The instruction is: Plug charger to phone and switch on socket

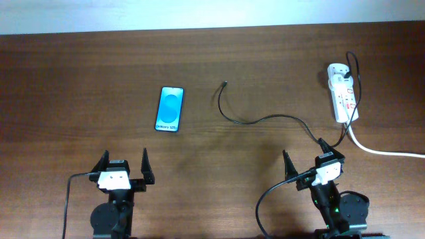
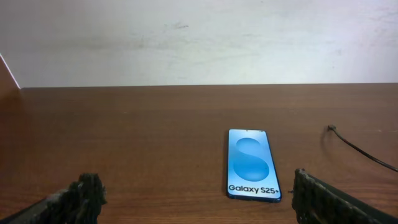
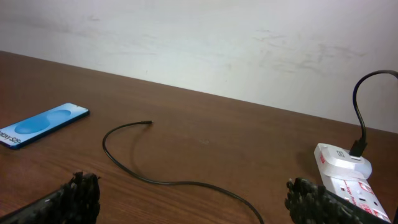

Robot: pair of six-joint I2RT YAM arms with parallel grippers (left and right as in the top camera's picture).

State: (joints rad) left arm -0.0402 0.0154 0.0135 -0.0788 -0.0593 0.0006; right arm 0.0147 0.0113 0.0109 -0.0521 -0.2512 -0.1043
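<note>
The phone (image 1: 169, 109) lies flat on the table, blue screen up, left of centre; it also shows in the left wrist view (image 2: 251, 163) and the right wrist view (image 3: 43, 122). The charger cable (image 1: 265, 120) curves from its free plug tip (image 1: 225, 83) across to the socket (image 1: 342, 93), a white power strip at the right, also seen in the right wrist view (image 3: 349, 175). The cable tip shows in the right wrist view (image 3: 149, 122). My left gripper (image 1: 124, 164) is open and empty, near the front edge below the phone. My right gripper (image 1: 304, 155) is open and empty, in front of the cable.
A thick white cord (image 1: 385, 151) runs from the socket off the right edge. The wooden table (image 1: 80, 79) ends at a white wall at the back. Black robot cables (image 1: 265, 199) hang by the arm bases at the front.
</note>
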